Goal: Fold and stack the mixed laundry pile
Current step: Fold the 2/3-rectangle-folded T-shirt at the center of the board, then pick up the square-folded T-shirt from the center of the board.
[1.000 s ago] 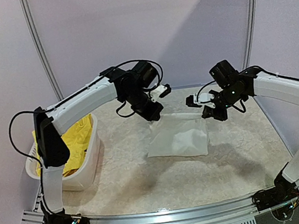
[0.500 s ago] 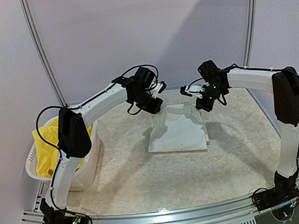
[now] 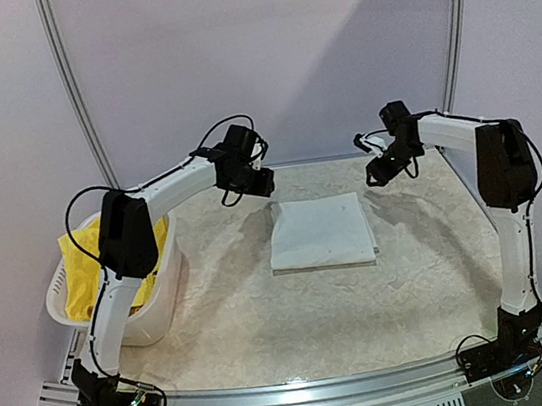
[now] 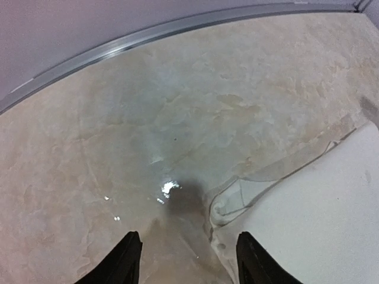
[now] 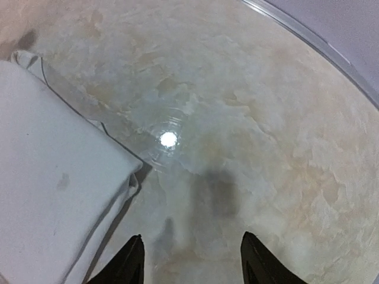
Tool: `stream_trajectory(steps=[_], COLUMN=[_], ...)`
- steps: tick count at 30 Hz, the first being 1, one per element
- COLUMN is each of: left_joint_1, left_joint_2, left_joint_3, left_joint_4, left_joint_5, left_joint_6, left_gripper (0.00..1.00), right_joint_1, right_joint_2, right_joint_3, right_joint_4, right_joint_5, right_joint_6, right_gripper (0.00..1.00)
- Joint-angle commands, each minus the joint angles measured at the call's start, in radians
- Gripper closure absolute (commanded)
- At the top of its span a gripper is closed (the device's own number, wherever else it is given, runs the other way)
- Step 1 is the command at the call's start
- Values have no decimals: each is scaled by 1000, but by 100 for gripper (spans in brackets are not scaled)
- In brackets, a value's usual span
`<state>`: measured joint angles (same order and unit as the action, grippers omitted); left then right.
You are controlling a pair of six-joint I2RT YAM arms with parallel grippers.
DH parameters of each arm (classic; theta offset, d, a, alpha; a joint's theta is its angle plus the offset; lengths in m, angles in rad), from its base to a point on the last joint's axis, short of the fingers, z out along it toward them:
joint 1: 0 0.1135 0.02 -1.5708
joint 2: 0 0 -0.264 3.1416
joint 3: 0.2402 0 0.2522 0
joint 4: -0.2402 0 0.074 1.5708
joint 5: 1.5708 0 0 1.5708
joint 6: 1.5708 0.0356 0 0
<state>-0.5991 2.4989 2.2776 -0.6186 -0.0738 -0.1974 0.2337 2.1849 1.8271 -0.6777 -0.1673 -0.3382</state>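
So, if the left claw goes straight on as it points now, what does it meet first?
Probably the bare table, just beside the corner of the white T-shirt; depth is unclear.

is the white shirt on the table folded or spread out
Folded. The white T-shirt lies on the table as a compact flat rectangle, and the wrist views show layered edges at its corners.

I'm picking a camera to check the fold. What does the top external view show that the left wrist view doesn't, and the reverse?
Only top external: the whole outline of the folded white T-shirt, the white basket holding yellow cloth, and the right gripper. Only left wrist: a close view of the T-shirt's corner edge. Both: the T-shirt lying on the marbled table.
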Motion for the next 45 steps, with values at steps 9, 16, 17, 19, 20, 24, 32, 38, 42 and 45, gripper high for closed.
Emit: stream_trajectory(steps=[9,16,17,19,20,24,32,38,42,45], left_joint_1=[-13,-29,-32,-41,-44,-54,-60,-63,-67,-65], left_joint_2=[-303,-346,-340,-323,-315,-290,-276,-281,-296,-343], left_joint_3=[-531,-700,-703,-698,-698,-709,-724,-734,-733,-714], left_joint_4=[173,301,305,298,300,323,338,339,317,224], left_joint_5=[167,253,260,271,276,288,295,296,271,199], left_joint_6=[-281,-340,-344,-348,-348,-360,-364,-362,-353,-301], left_gripper=[43,44,44,47,49,58,71,73,70,62], right_joint_1=[-56,-48,-44,-29,-19,16,42,44,42,20], right_joint_2=[-36,61,69,84,90,114,166,174,183,174], right_joint_3=[-179,-190,-190,-192,-193,-196,-163,-142,-97,-63], right_joint_4=[-187,-155,-155,-151,-145,-121,-91,-83,-123,-167], right_joint_5=[-466,-535,-539,-553,-558,-571,-631,-653,-658,-626], right_joint_6=[187,272,274,279,287,315,395,413,377,313], right_gripper=[31,30,30,30,30,32,45,69,91,98])
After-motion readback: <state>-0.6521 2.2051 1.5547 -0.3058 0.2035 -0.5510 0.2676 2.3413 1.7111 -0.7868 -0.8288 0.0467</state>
